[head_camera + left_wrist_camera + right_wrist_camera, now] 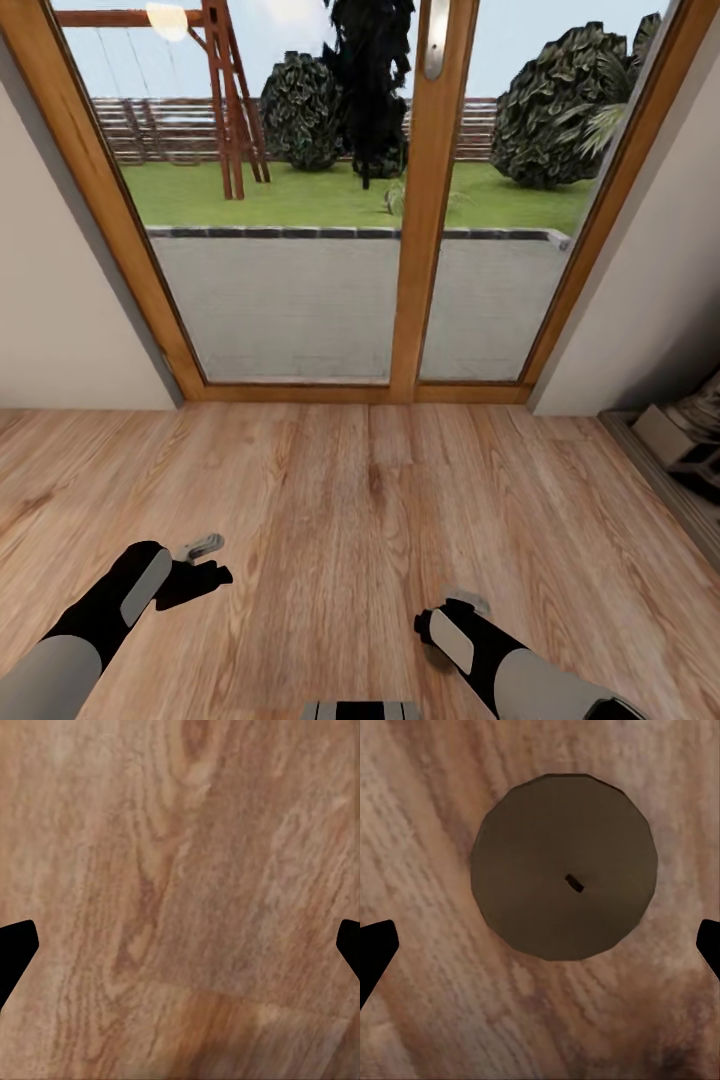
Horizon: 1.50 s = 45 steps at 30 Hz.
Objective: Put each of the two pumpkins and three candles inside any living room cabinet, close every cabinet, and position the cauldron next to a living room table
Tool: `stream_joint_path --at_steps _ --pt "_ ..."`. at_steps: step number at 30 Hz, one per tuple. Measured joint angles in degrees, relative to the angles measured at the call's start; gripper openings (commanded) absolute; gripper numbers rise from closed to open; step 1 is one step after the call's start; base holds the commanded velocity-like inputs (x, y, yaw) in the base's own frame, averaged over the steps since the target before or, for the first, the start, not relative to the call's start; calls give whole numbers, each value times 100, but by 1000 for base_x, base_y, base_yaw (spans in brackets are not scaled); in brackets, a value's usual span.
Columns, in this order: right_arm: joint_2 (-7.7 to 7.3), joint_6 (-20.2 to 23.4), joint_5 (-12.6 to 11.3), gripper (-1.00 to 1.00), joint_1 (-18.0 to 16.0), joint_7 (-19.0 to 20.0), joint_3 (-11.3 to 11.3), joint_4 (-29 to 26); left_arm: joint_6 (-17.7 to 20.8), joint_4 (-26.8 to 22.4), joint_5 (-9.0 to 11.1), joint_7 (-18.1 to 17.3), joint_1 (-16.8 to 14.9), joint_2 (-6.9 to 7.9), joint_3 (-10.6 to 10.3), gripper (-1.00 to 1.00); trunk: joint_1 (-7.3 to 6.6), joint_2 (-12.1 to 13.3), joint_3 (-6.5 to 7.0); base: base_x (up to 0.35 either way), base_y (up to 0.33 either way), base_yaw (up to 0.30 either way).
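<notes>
Wooden plank floor [340, 500] in warm tan stretches out below me, running up to a tall glass door [300, 200] with an orange-brown wood frame. Through the glass I see a grey paved patio, a green lawn, dark shrubs and a fence. Pale walls stand to either side of the door.

My left gripper [200, 565] hangs over bare floor, its fingers spread wide apart and holding nothing. My right gripper [455, 610] also hangs over the floor, fingers apart, empty.

Directly beneath my right gripper, a candle [564, 866] stands upright on the floor, seen from above as a dull brownish-grey disc with a tiny dark wick [575, 883] near its centre. My fingertips are clear of it on both sides.
</notes>
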Motion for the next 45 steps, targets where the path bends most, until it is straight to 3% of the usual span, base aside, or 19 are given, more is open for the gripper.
stream_joint_path --at_steps 28,33,40,43,45 --pt "-6 -22 0 100 0 5 -5 0 0 0 0 0 -1 0 -11 100 1 0 0 72 0 0" --pt "-19 -32 0 100 0 20 -5 0 0 0 0 -6 -1 0 -3 100 15 -6 -110 0 0 0" --pt "-57 -261 -10 100 0 36 -5 7 0 -96 14 -8 0 10 30 100 14 -7 -111 0 0 0" --pt "-67 -287 -12 100 0 35 -6 8 86 -258 257 -8 6 43 28 100 14 -7 -111 0 0 0" --pt "-69 -293 -13 100 0 36 -5 9 250 -309 529 -5 7 69 23 100 17 -8 -132 0 0 0"
